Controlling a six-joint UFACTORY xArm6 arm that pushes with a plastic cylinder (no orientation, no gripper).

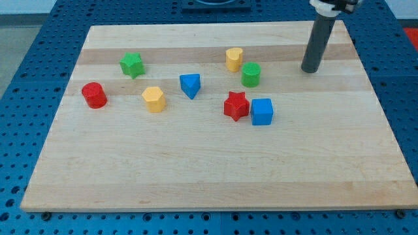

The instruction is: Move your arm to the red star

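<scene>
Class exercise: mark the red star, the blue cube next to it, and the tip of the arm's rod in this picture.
red star (236,106): camera view, centre of its top face.
blue cube (262,111): camera view, middle of the block, just to the star's right.
my tip (309,70): camera view, rod's very end, up and right of both blocks.
</scene>
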